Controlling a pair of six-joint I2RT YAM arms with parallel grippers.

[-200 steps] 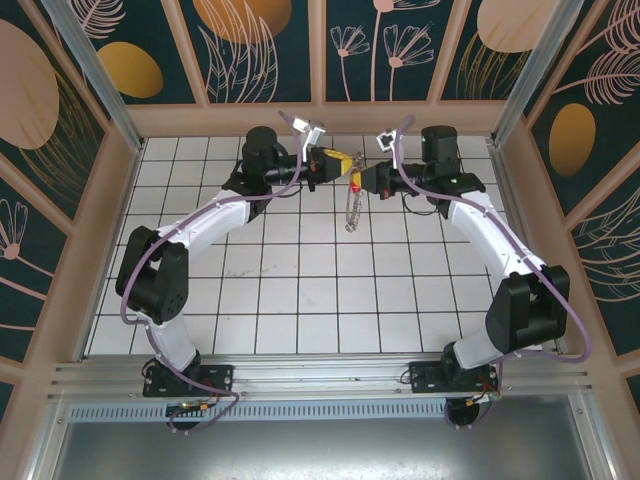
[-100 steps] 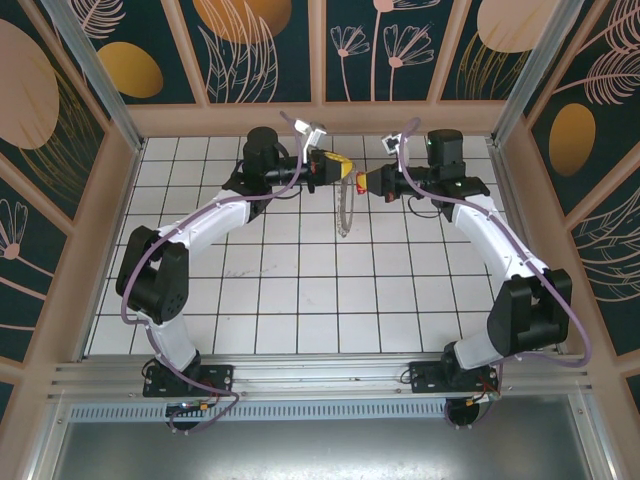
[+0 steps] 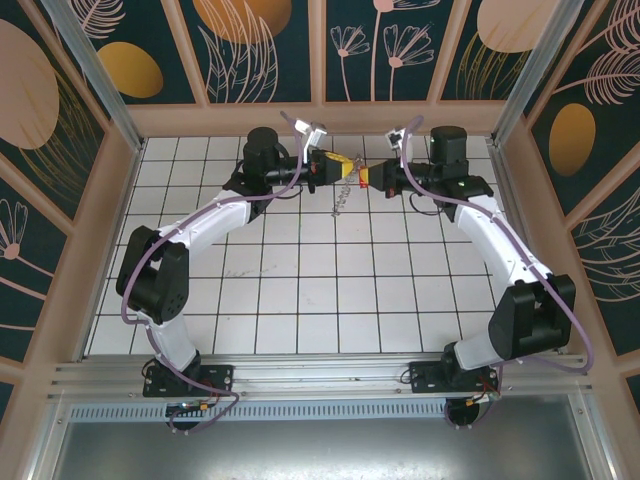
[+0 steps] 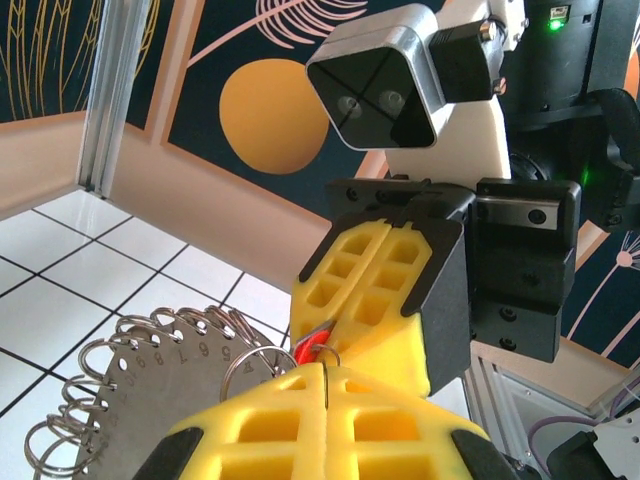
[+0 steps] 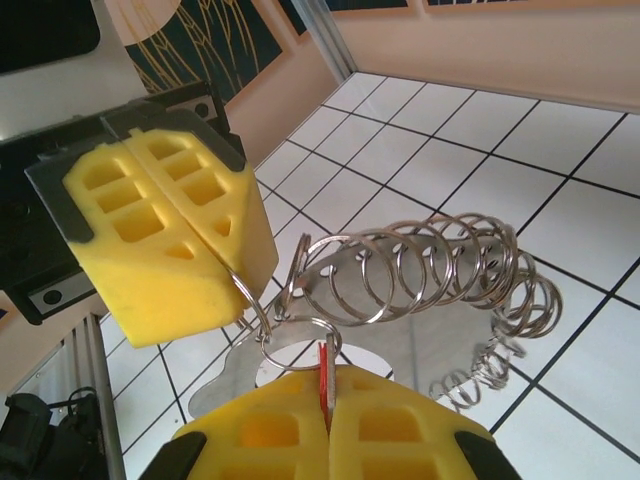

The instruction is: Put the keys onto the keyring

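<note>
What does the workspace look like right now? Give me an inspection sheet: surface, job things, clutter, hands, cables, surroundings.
Surface: white tiled table.
Job's things: keyring, a numbered metal disc fringed with split rings, held above the table; key, red, its tip at one small ring.
Clutter: nothing seen.
Hands: left hand shut on a small ring of the keyring; right hand shut on the key; the two hands almost meet.
Cables: a purple cable follows each arm.
Surroundings: dark floral panels in a wooden frame; metal rail at the near edge.
</note>
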